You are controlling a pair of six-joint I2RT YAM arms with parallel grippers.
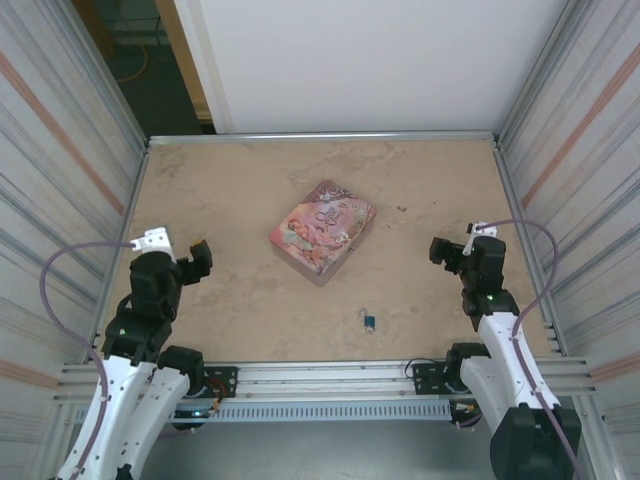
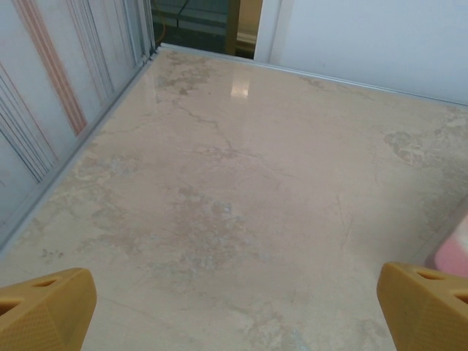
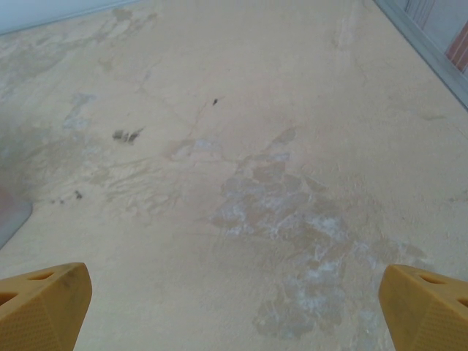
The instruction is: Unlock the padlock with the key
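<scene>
Near the table's (image 1: pixel 230 180) front edge, padlock (image 1: pixel 369 321) apart from left end effector (image 1: pixel 203 258) and right end effector (image 1: pixel 440 250), both spread wide, empty

A beige, marble-patterned worktop (image 1: pixel 250 180) lay between striped side walls (image 1: pixel 60 150), with a plain white panel (image 1: pixel 380 60) behind.

No text, number or brand can be read. The pink tin (image 1: pixel 323 231) near the middle of the tabletop (image 1: pixel 230 190) carries a printed picture, perhaps with a curly word, too blurred to make out. The padlock (image 1: pixel 369 321) by the near edge is too small.
</scene>
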